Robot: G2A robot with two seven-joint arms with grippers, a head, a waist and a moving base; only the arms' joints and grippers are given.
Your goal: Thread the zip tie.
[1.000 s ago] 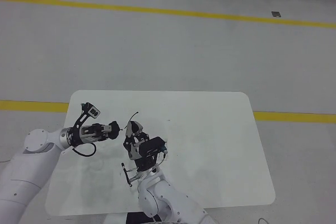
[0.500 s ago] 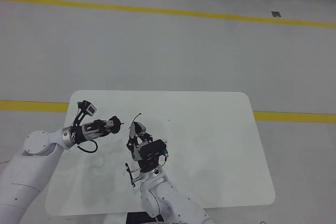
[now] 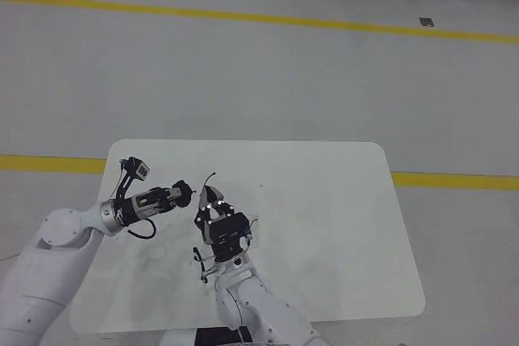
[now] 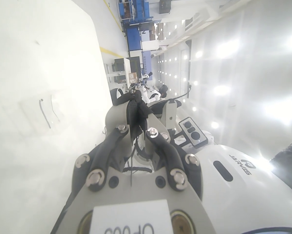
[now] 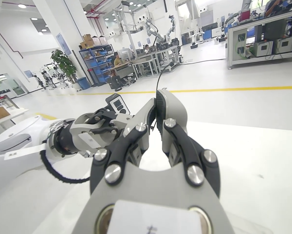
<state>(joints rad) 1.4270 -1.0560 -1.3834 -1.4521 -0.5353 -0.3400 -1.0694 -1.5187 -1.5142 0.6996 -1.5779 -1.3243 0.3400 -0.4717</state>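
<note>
One black zip tie [image 5: 157, 83] is in play, and the right end effector [image 5: 156, 108] pinches it near its lower end, with the pads pressed together on the strap. The rest of the strap rises thin and slightly curved above the fingertips. In the top view the same zip tie [image 3: 207, 180] stands over the left part of the single white desk [image 3: 329, 225], held off its surface. There are two end effectors. The left end effector [image 4: 136, 108] has its fingers pressed together, though whether anything sits between them cannot be told. It points at the right end effector [image 3: 212, 201] from just beside it, with a small gap between the two.
</note>
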